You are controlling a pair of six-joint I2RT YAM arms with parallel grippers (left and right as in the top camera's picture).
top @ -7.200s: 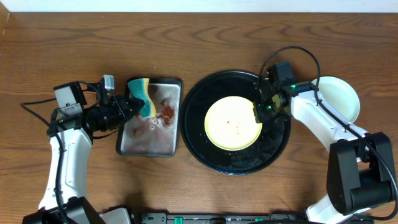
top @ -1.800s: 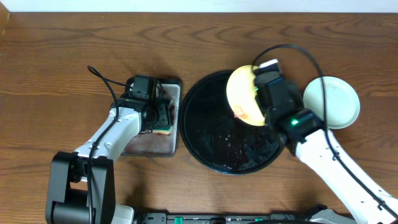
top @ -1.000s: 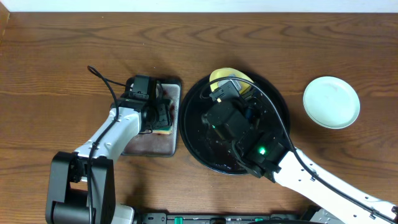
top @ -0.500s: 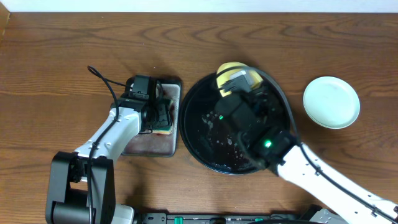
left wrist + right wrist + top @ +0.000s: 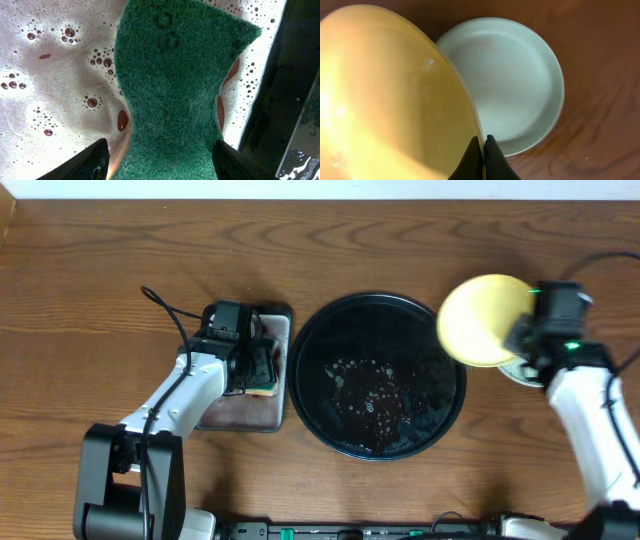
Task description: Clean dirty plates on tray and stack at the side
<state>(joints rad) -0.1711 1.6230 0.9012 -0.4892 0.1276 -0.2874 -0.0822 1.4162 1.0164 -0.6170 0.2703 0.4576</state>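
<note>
Yellow plate (image 5: 480,320) in right end effector (image 5: 482,157) grip above brown wooden table (image 5: 100,260); sponge (image 5: 170,75) between open left end effector (image 5: 165,162) fingers.

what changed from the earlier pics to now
The right gripper lifted the yellow plate off the black tray and carried it right; it now holds it tilted above the mint-green plate. The left gripper opened around the sponge in the grey metal tray. The mint-green plate did not move.
</note>
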